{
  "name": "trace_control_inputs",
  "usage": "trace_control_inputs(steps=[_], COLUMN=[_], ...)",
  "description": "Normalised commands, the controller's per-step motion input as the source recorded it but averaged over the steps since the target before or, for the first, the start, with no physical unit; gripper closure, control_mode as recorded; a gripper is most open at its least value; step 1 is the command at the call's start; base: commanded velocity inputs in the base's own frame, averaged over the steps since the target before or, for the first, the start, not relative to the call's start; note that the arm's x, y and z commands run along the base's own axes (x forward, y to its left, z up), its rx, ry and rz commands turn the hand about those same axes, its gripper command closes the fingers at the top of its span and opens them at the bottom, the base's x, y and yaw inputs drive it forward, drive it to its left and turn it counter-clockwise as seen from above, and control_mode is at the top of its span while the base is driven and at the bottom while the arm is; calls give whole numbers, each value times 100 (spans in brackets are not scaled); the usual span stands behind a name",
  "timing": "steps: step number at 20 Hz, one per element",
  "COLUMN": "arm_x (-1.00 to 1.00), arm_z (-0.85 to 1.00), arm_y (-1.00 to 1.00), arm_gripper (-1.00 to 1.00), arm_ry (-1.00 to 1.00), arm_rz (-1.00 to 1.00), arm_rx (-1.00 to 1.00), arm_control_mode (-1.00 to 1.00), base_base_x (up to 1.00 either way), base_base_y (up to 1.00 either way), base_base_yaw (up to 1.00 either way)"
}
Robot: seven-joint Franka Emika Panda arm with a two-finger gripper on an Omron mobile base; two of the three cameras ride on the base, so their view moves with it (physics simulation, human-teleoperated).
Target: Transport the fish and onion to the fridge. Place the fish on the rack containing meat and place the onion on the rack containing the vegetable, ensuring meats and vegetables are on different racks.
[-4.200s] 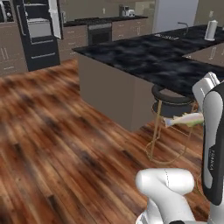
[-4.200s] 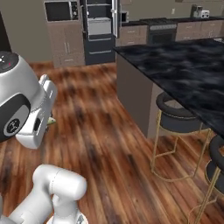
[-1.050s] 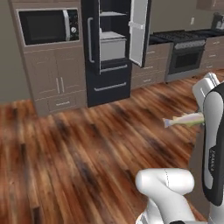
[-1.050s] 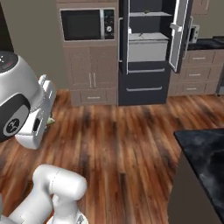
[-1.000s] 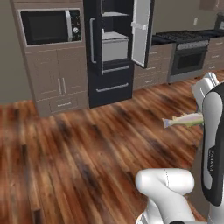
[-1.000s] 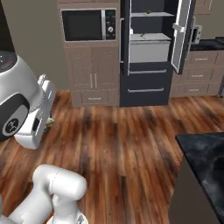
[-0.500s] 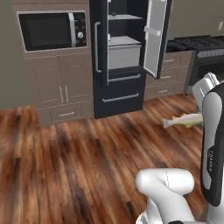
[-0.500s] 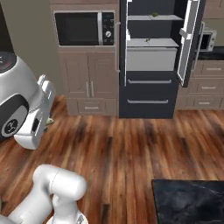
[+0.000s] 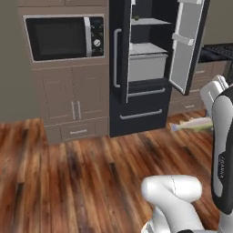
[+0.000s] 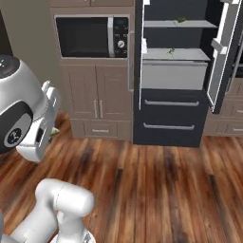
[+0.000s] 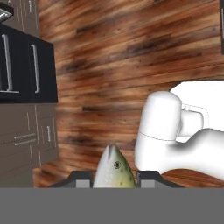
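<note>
The fish (image 11: 114, 169) sits pinched between the two dark tips of the end effector (image 11: 114, 178), head pointing away from the hand and out over the wood floor (image 11: 131, 52); in the left base view its pale body (image 9: 193, 124) juts sideways from behind the white arm, carried at about mid-height, clear of the floor. Clamping it across the body with the jaws held well apart by its width seems meant to keep so slender a thing from slipping while the base moves, and holding it close to the arm keeps it from swinging. Ahead stands the fridge (image 10: 171, 116), its door (image 10: 223, 52) swung wide so the pale shelves are reachable. A small green item (image 10: 181, 20) rests on the upper shelf, likely the vegetable, and another small item (image 10: 171, 50) lies on the shelf (image 10: 175, 55) below it, too small to name; if that is the meat, the fish belongs there. The robot is well apart from the fridge, so the carry looks only partly done. To the left of the fridge, a microwave (image 10: 90, 36) sits in brown cabinets (image 10: 97, 99).
</note>
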Motion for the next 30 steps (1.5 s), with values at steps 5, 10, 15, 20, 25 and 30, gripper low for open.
trace_control_inputs(steps=[5,10,15,20,25,30], arm_x=[0,0,0,0,0,0], arm_z=[0,0,0,0,0,0], arm_y=[0,0,0,0,0,0], arm_gripper=[100,100,100,100,100,100], arm_ry=[0,0,0,0,0,0], arm_rz=[0,0,0,0,0,0], arm_rx=[0,0,0,0,0,0], arm_control_mode=[100,100,100,100,100,100], base_base_x=[100,100,87,20,74,99], base_base_y=[-15,-54,-98,-100,-66,-2], base_base_yaw=[17,14,7,7,5,0])
